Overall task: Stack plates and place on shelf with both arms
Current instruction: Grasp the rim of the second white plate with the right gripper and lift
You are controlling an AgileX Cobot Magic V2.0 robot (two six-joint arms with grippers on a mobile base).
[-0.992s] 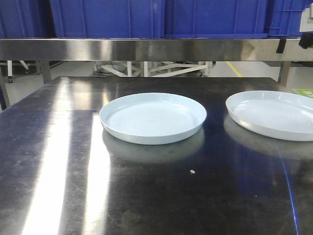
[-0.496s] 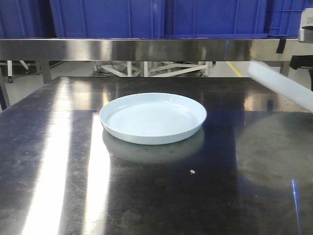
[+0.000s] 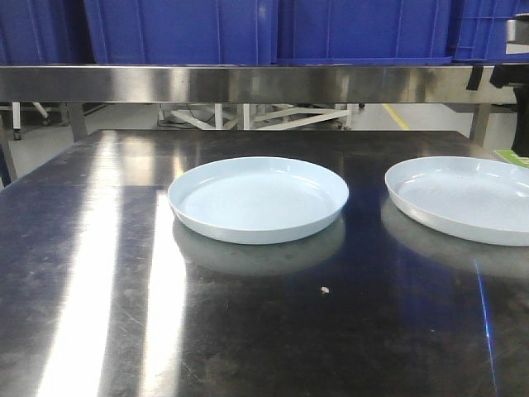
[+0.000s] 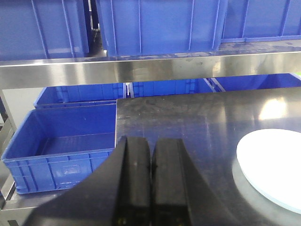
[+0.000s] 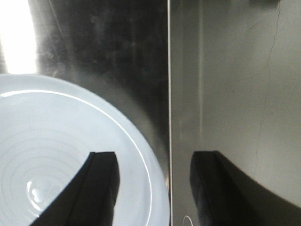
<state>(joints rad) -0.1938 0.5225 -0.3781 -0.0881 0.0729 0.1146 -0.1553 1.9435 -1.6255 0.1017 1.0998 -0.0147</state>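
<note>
Front view: two plates sit flat on the dark steel tabletop, well apart. The middle plate lies at the picture's centre. The right plate lies at 3 o'clock from it and is cut by the frame edge. At 12 o'clock runs the shelf front rail, with blue bins on it. A black part shows at the far 2 o'clock edge, too little of it to name. No gripper tips can be made out here.

Left wrist view: the left gripper fills the 6 o'clock edge, its two black fingers pressed together with only a thin seam between them and nothing held. A plate lies on the tabletop at 3 to 4 o'clock of the gripper, clear of it. A low blue bin stands at 9 o'clock beside the table, and the shelf rail and more bins cross at 12 o'clock.

Right wrist view: the right gripper looks straight down, its jaws wide apart. The plate fills the 8 o'clock quarter. One finger overlaps the plate's inside near the rim, the other stands beyond the table edge — so the rim lies in the gap. Whether either finger touches the plate cannot be told.
</note>
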